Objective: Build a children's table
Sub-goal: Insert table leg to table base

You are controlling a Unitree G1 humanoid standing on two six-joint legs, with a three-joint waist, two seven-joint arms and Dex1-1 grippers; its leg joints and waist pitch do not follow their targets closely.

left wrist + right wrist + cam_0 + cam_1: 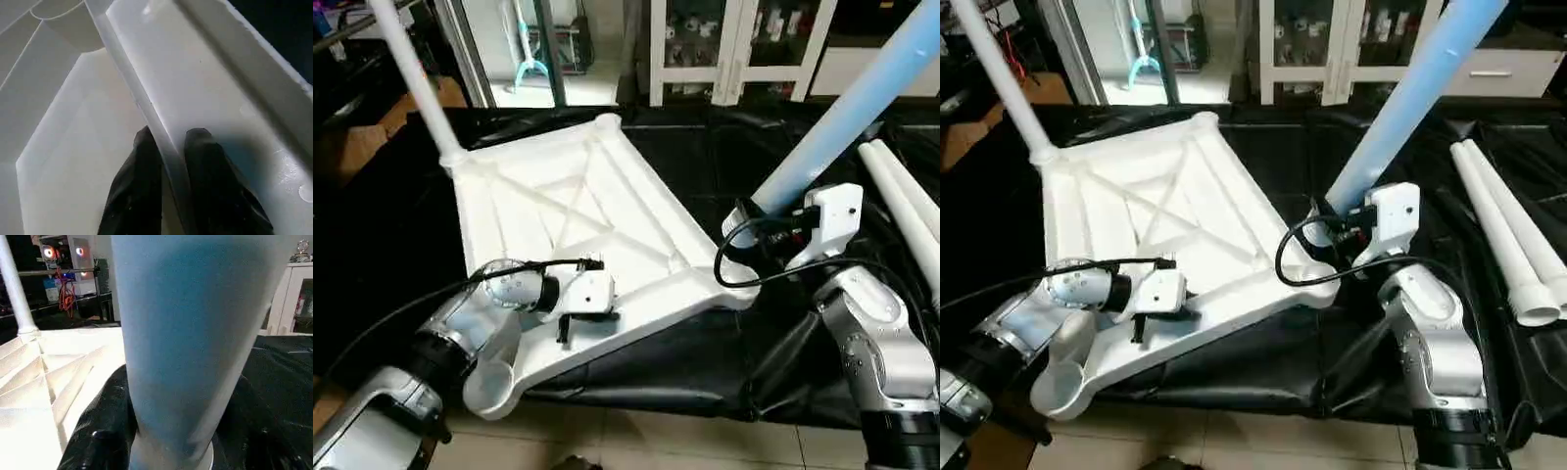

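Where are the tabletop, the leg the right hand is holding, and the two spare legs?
tabletop (570,211): left eye view, on the X-ribbed underside.
held leg (1408,98): right eye view, on its shaft above the right hand.
spare legs (1513,240): right eye view, on one tube's middle.

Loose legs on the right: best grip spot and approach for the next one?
Judging by the pose: the two loose legs lie flat, side by side on the black cover, wide open ends toward the robot. Take the inner one partway up its shaft, coming from above, fingers across the tube. The narrow gap to its neighbour may make this tight.
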